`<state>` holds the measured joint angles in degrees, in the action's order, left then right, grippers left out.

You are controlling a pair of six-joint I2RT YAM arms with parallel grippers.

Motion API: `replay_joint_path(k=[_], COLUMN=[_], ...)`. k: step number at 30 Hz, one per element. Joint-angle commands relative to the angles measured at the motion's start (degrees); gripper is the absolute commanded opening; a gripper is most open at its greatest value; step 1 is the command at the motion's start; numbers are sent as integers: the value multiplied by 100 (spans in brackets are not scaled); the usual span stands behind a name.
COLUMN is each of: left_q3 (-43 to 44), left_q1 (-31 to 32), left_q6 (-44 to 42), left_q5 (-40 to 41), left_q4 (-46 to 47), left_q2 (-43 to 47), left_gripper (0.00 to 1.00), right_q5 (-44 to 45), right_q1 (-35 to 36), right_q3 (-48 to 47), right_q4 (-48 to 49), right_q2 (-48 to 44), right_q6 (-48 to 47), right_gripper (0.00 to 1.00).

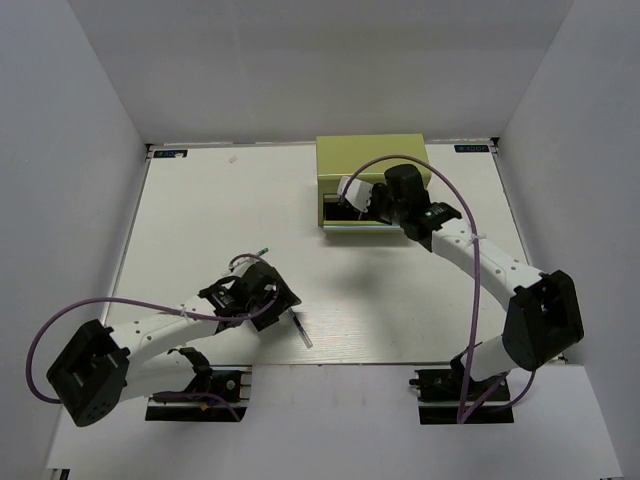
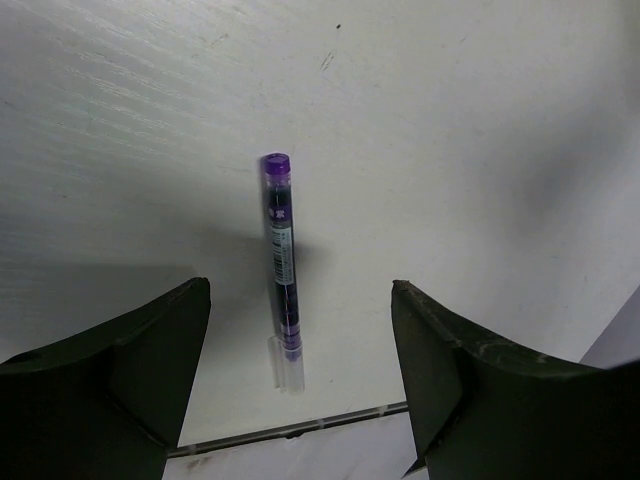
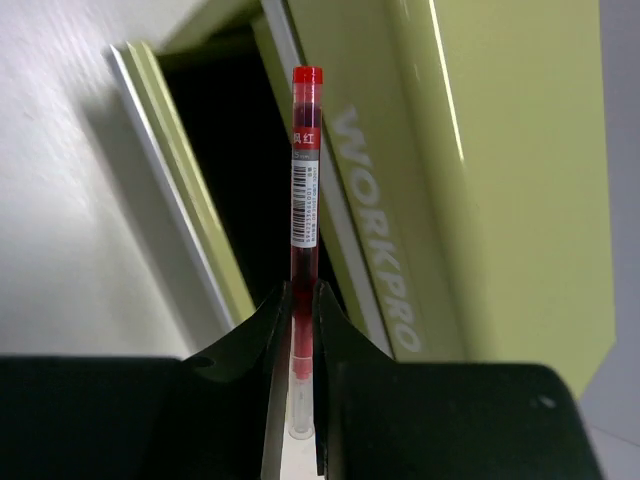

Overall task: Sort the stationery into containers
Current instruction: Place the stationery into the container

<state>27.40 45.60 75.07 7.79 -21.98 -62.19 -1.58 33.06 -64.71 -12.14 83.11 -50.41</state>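
**A:** White walls box in a pale desk [image 1: 200,220]. Nearest the arm bases, what is happening?

**B:** The left claw [image 2: 300,290] hangs over the purple pen [image 2: 282,265]. Its fingers are spread wide, one on each side, and hold nothing. The pen lies flat on the desk, close to the front edge.

**A:** What is the risk there?

**B:** I'd say rolling. The pen is round and light, so if one finger meets it first it could skid aside or be nudged toward that edge. Coming down too low would scrape the fingertips on the desk.

**A:** And farther back?

**B:** The right claw [image 3: 302,300] is pinched tight on the red pen [image 3: 305,190]. It grips near the clear end, and the red cap points at the open drawer [image 3: 230,180] of the olive tool chest [image 3: 500,200]. I cannot tell whether the tip is over the opening yet.

**A:** What is the danger?

**B:** So much pen sticks out past the grip that it could pivot. It could also knock the drawer rim or the chest front. If it is let go too soon, it lands on the desk.
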Motion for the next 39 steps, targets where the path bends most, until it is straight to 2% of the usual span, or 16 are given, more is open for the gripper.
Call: replay_joint_path(k=[1,6,10,17,26,27,30,35,39], left_q3=[213,213,213,266,398,450,503,618,828], left_q1=[27,27,27,27,27,27,27,27,27], left_q6=[52,52,52,52,52,52,52,-1,-115], left_q5=[-199,-261,-261,-366,-419,-419,-419,-419,-472], left_q4=[264,264,264,264,317,317,264,150,18], left_q2=[-135,-205,-258,-416,-706,-706,-821,-1023,-1347], left_gripper=[83,83,83,83,83,81,78,71,70], right_q5=[-157,-913,-1308,-1178,-308,-281,-429,-702,-1028], right_q1=[-238,-519,-581,-625,-608,-625,-651,-660,-661], right_q3=[-287,-718,-605,-481,-569,-595,-587,-394,-218], right_q4=[258,-323,-473,-316,291,291,169,107,28], right_q2=[213,618,671,872,1418,1427,1322,892,366], right_q6=[-706,-1136,-1452,-1647,-1164,-1120,-1014,-708,-348], right_gripper=[0,0,0,0,36,44,55,56,56])
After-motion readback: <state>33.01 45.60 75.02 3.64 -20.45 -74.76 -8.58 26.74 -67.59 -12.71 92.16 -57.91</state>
